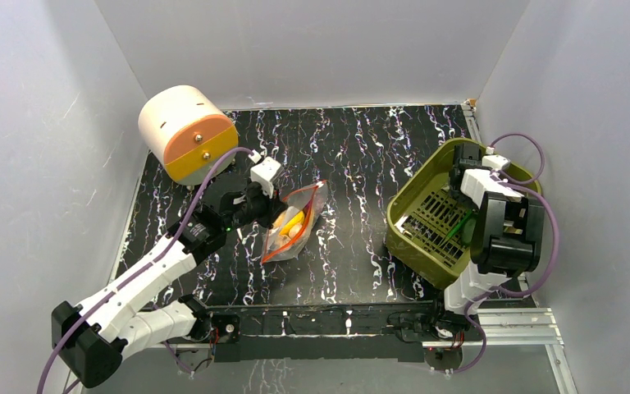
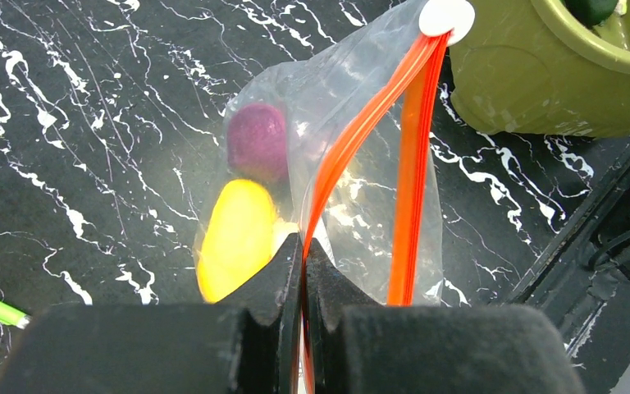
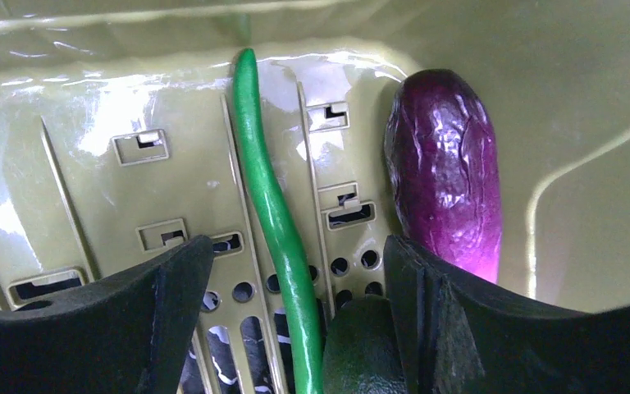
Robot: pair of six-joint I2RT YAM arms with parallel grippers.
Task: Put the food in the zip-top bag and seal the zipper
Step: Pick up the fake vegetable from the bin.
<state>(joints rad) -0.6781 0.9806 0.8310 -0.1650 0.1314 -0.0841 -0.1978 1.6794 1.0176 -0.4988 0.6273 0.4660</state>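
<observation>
One bag lies on the table, left of centre, with several foods inside, among them one yellow lemon and one purple ball, touching. The left gripper is clamped tight on one side of the open zipper; further along, the zipper's two orange tracks meet. One basket sits well to the right and holds three pieces: one eggplant, one long green pod and one dark green lump. The right gripper hangs inside it, jaws wide, gripping nothing; the pod runs between its fingers.
</observation>
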